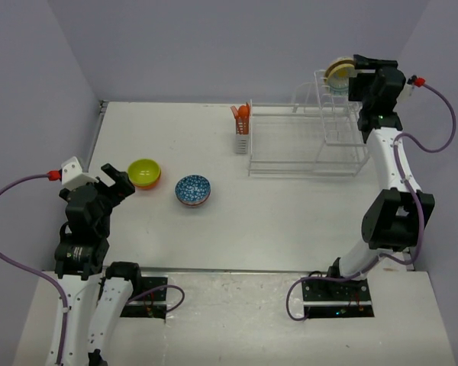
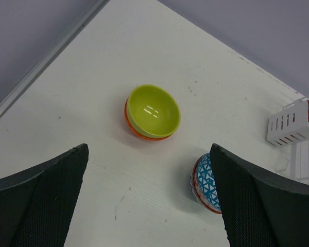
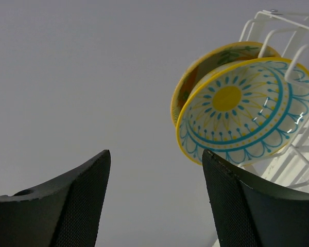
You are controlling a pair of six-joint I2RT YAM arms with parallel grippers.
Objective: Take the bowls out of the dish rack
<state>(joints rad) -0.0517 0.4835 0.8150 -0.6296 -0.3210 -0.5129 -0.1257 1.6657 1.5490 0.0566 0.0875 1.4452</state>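
Two bowls point(image 3: 242, 110) stand racked just beyond the right fingers point(image 3: 247, 206), parted and empty.

I count six bowls: yellow-blue bowl point(image 3: 242, 110), leaf-print bowl point(image 3: 193, 77) in one dish rack point(image 1: 305, 145) far right; lime-green bowl point(image 2: 153, 109), orange-red bowl point(image 2: 144, 136), blue bowl, red-rimmed bowl left
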